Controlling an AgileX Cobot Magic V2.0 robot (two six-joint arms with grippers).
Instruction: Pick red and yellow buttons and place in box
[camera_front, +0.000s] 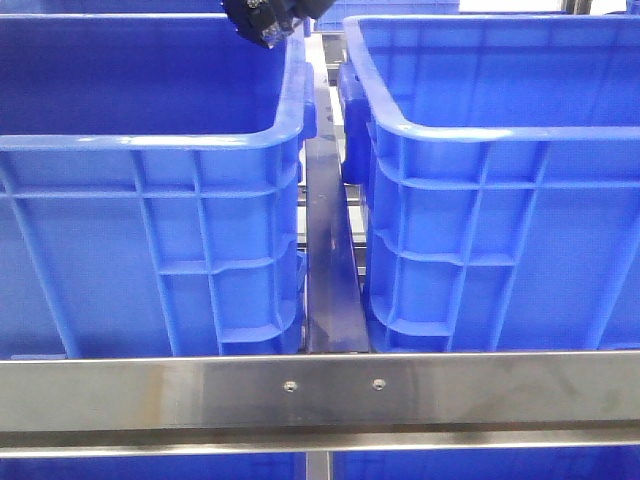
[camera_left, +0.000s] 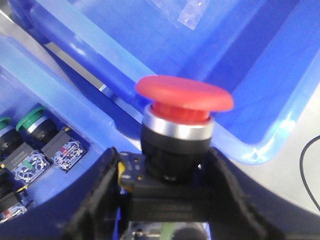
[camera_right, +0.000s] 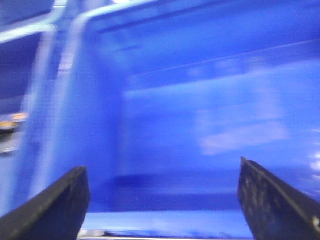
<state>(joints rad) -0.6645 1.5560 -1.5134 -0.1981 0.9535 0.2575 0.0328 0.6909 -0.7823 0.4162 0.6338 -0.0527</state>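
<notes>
My left gripper (camera_left: 162, 156) is shut on the black body of a red mushroom-capped button (camera_left: 184, 95), held upright. It hangs over the gap between the two crates, beside the rim of the box (camera_left: 260, 149), the brighter blue crate. In the front view the left gripper (camera_front: 262, 25) shows at the top, at the far right corner of the left crate (camera_front: 150, 210); the box (camera_front: 480, 200) stands on the right. My right gripper (camera_right: 161, 167) is open and empty, facing the box's inner wall (camera_right: 200, 100); this view is blurred. No yellow button shows.
The darker left crate (camera_left: 65, 95) holds several switches, some with green caps (camera_left: 30, 120). A metal strip (camera_front: 330, 250) runs between the crates and a steel rail (camera_front: 320, 390) crosses in front. A black cable (camera_left: 307, 170) lies on the surface beyond the box.
</notes>
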